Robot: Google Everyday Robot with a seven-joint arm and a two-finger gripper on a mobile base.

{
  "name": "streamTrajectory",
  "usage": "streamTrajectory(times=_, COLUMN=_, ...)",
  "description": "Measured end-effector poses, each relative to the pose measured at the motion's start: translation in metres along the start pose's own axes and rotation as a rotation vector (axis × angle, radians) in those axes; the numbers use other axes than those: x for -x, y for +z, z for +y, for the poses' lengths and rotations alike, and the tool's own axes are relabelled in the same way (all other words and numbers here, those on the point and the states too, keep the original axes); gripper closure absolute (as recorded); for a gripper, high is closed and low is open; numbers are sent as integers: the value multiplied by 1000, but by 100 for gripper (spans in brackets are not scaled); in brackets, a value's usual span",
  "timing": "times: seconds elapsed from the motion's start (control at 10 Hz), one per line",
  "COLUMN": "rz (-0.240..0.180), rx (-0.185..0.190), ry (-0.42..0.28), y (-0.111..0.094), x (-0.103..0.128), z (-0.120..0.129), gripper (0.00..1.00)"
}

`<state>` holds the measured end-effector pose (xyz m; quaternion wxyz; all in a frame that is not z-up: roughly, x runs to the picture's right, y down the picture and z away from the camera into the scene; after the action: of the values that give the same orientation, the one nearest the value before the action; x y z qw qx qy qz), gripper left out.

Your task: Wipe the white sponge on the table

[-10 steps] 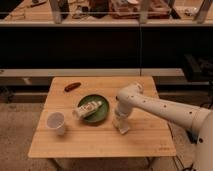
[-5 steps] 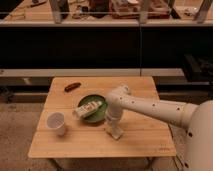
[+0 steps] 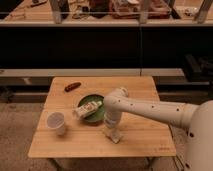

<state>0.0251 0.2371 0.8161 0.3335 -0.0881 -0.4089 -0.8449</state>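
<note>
The white sponge (image 3: 114, 135) lies on the wooden table (image 3: 145, 137), just in front of the green plate. My gripper (image 3: 111, 128) points down onto it from above, shut on the sponge and holding it against the tabletop. The white arm (image 3: 150, 107) reaches in from the right edge across the table's middle.
A green plate (image 3: 95, 116) with a light packet (image 3: 88, 108) on it sits left of the gripper. A white cup (image 3: 56, 122) stands at the front left. A red-brown object (image 3: 72, 86) lies at the back left. Dark shelving stands behind the table.
The gripper and the sponge have slid left across the table, from right of the plate to just in front of its right edge.
</note>
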Motion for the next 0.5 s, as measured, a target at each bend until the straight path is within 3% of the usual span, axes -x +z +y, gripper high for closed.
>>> streamTrajectory(times=0.5, rz=-11, rx=-9, ry=20, y=1, x=49, z=-26, gripper=100)
